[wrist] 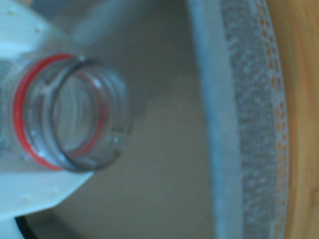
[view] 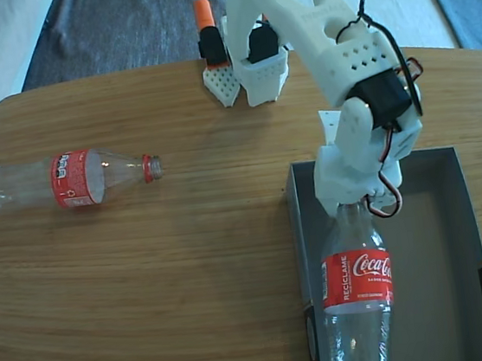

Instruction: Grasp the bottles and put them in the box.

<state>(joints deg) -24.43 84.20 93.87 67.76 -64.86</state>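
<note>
Your held bottle (view: 357, 294) hangs by its neck in the closed gripper (view: 355, 205), body over the box (view: 456, 234) near its left wall in the fixed view. Release carelessly and it could catch that wall. The other bottle (view: 71, 178) lies well apart on the table (view: 192, 282).

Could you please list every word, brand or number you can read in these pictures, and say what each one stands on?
"Coca-Cola": white script on the red label of the held bottle, fixed view.
"RECICLAME": white capitals running up that same label's left edge.
Small print beneath the script: too small to read.
Lying bottle on the table: label print too blurred to read.
Wrist view: no text.
</note>
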